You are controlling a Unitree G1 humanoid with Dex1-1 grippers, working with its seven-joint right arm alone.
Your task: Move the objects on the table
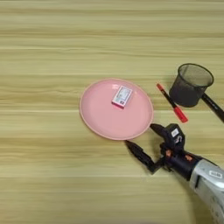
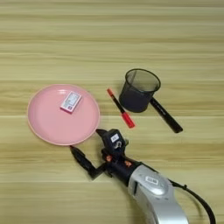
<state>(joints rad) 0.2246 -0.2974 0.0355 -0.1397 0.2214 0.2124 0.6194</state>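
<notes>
One pink plate (image 2: 48,124), one white box (image 2: 71,101), two pens, one mesh cup (image 2: 139,90).

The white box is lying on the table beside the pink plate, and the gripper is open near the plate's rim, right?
Not quite. The white box lies on the pink plate itself, toward its upper side, as the right eye view shows. The rest holds: the gripper is open at the plate's lower right rim.

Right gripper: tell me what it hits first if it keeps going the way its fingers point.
The right gripper, fingers spread, points left toward the pink plate. It would probably meet the plate's near-right rim first, though its height above the table is unclear.
</notes>
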